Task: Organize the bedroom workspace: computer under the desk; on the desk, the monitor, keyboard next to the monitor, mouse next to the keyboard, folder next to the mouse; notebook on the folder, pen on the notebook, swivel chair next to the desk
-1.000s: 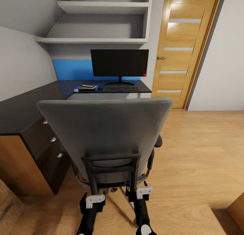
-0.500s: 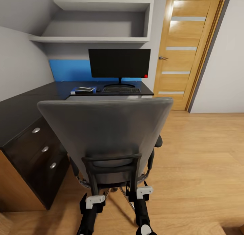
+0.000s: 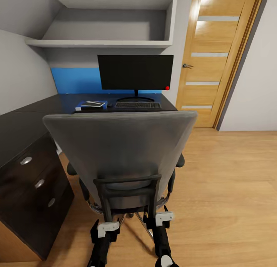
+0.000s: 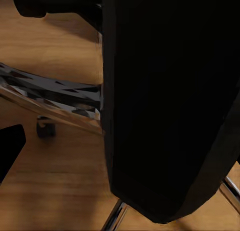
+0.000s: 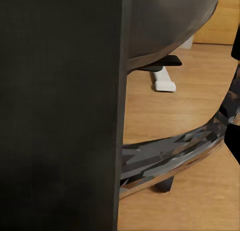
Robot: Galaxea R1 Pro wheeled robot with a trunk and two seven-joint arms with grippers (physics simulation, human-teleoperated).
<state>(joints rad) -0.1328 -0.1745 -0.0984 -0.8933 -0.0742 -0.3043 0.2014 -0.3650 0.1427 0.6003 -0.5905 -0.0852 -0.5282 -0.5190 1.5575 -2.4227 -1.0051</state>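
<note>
The swivel chair stands with its grey back toward me, right in front of the desk. My left gripper and right gripper are each open around a black upright of the chair's back frame. On the desk stand the monitor, the keyboard before it and the small dark mouse beside that. The blue folder lies further left with the grey notebook on it. The pen is too small to make out. The computer is hidden.
The black drawer pedestal stands close at the chair's left. White shelves hang above the desk, and a wooden door is at the back right. Open wooden floor lies to the right. The chrome chair base is near the floor.
The camera has rolled forward: desk, monitor and pedestal appear nearer and the pedestal has slid left. The chair and both grippers keep the same place in the picture.
</note>
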